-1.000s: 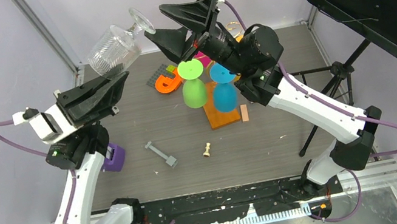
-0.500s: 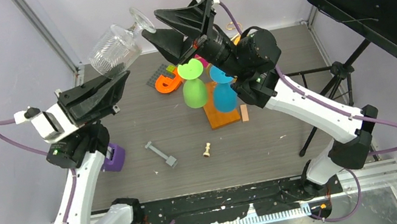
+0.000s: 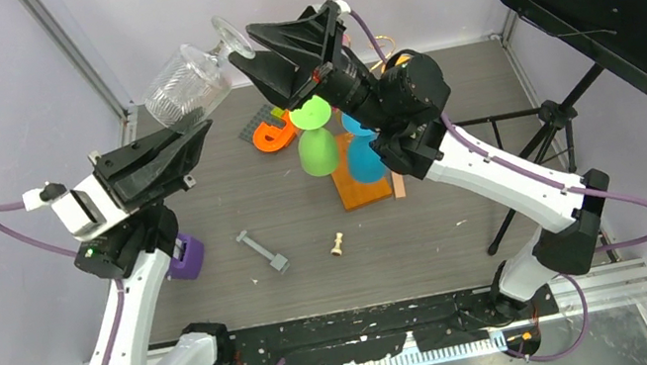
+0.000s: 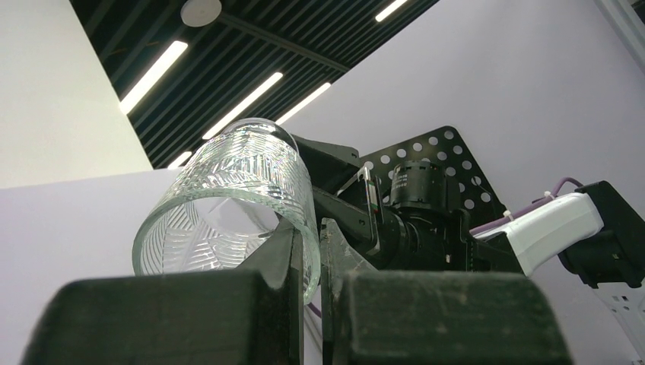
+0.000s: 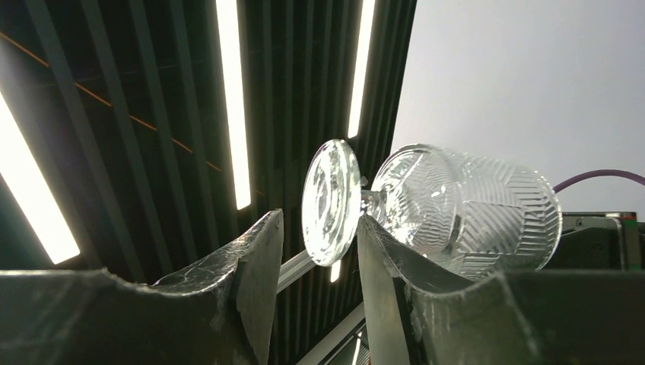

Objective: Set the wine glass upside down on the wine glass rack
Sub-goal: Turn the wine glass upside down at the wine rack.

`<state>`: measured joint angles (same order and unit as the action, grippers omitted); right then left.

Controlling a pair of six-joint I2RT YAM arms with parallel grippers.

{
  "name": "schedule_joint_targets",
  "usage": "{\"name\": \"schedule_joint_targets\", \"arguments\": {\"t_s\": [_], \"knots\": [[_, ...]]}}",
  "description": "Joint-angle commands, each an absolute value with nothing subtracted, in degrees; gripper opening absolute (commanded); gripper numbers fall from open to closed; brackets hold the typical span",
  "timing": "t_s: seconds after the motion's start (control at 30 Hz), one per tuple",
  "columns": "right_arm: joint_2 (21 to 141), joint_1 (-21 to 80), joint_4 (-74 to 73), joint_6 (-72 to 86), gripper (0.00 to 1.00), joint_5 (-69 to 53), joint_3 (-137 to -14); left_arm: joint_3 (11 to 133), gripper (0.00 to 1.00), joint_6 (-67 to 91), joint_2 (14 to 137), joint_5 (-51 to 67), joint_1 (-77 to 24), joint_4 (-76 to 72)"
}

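Aloft, left gripper [image 3: 204, 125] jaws clamp the empty wine glass [image 3: 187, 84] by its rim; right gripper [image 3: 241, 44] jaws stand half-parted around its foot.

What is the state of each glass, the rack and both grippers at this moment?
clear wine glass: in the air, tilted, held by its rim
left gripper: shut on the glass's rim
right gripper: open, fingers either side of the glass's foot
wine glass rack: standing upright
green glass: upside down on the rack
blue glass: upside down on the rack
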<state>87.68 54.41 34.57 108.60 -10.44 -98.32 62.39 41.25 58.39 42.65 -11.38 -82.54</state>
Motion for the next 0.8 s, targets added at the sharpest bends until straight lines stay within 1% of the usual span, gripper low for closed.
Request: {"name": "schedule_joint_targets", "arguments": {"t_s": [0.0, 0.23, 0.4, 0.63, 0.77], "knots": [[86.14, 54.52, 38.58, 109.6, 0.47, -8.47, -97.19, 63.32, 0.0, 39.19, 56.82, 40.31, -11.71, -85.39], [86.55, 54.47, 39.1, 109.95, 0.47, -8.37, -97.01, 62.72, 0.0, 39.46, 56.43, 40.84, -11.74, -85.4], [86.64, 54.41, 39.49, 109.8, 0.38, -8.49, -97.16, 62.28, 0.0, 39.37, 56.17, 41.02, -11.7, -85.42], [86.43, 54.41, 39.74, 109.28, 0.31, -8.86, -97.36, 62.07, 0.0, 39.63, 56.43, 41.85, -11.7, -85.38], [86.86, 54.45, 39.31, 109.12, 0.22, -9.8, -98.28, 62.18, 0.0, 39.8, 56.59, 42.57, -11.69, -85.43]]}}
